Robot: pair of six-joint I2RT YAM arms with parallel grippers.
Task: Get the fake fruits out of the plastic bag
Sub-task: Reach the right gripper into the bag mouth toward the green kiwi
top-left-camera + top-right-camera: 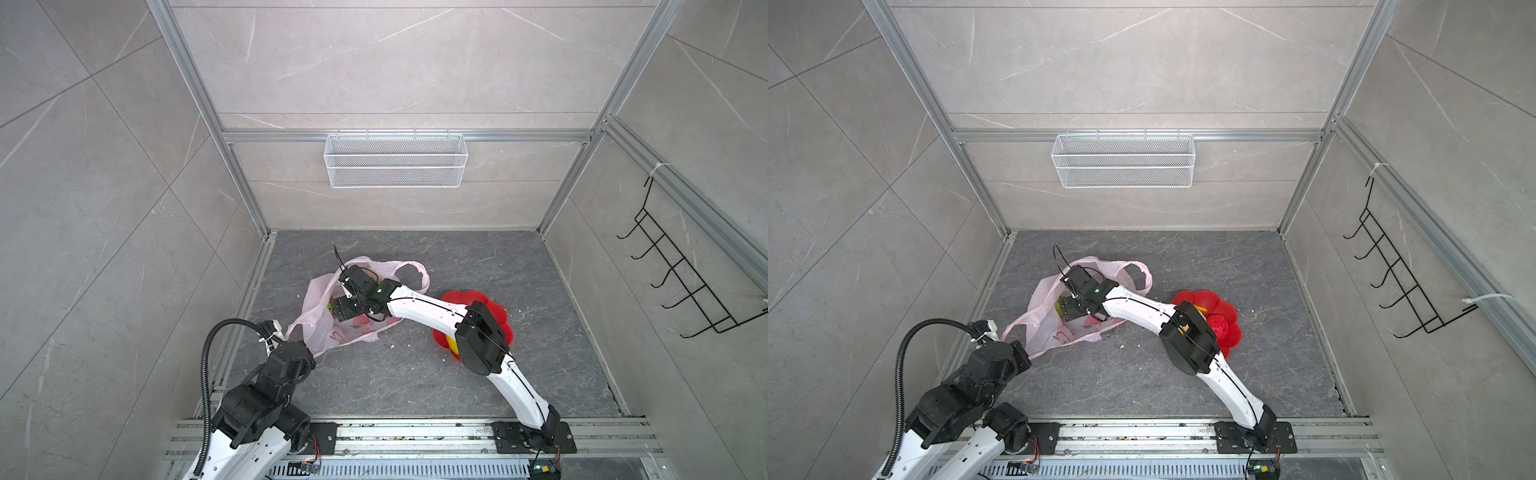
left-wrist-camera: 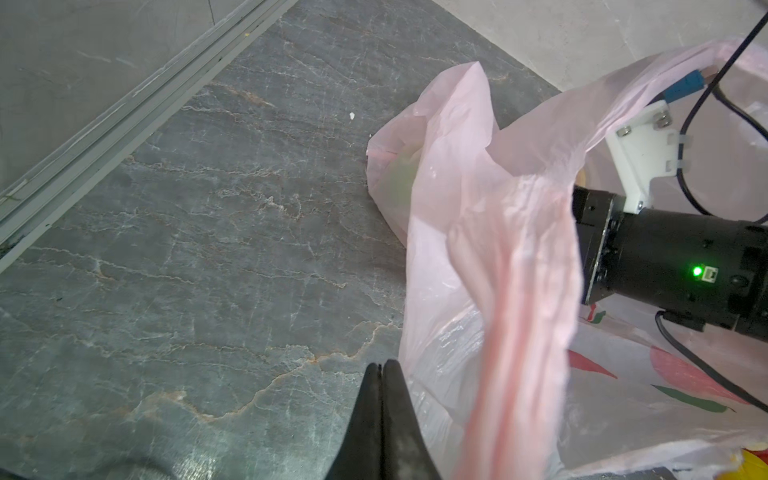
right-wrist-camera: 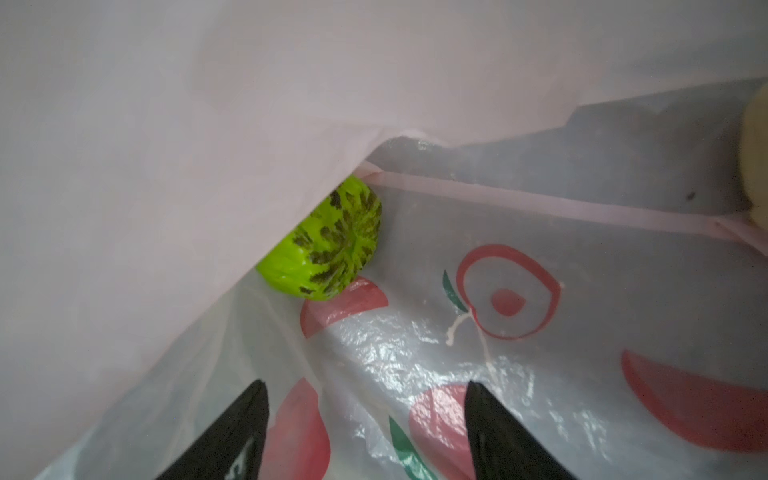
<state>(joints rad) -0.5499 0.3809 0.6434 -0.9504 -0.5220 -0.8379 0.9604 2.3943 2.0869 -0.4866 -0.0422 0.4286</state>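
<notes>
The right jaws stand apart with nothing between them, deep inside the plastic bag [image 3: 540, 291], tips over its printed lower film. Just ahead, centre-left in the right wrist view, the bumpy green ball [image 3: 328, 245] lies half under a drooping fold of pink film that bars the way. A pale lumpy piece [image 3: 756, 158] shows blurred at the right edge.

In both top views the right arm [image 1: 424, 309] reaches from the lower right, elbow raised, into the bag's mouth. It hides part of the red flower-shaped dish [image 1: 1208, 307], where a small red fruit [image 1: 1219, 326] and a yellow piece [image 1: 452, 344] lie.

The left jaws are pressed together at the lower edge of the left wrist view. A bag handle [image 2: 511, 332] runs just beside them; whether film is caught I cannot tell. The left arm [image 1: 286, 365] crouches at lower left by the bag's near corner. The bag lies on the counter [image 1: 415, 374], left of centre.
</notes>
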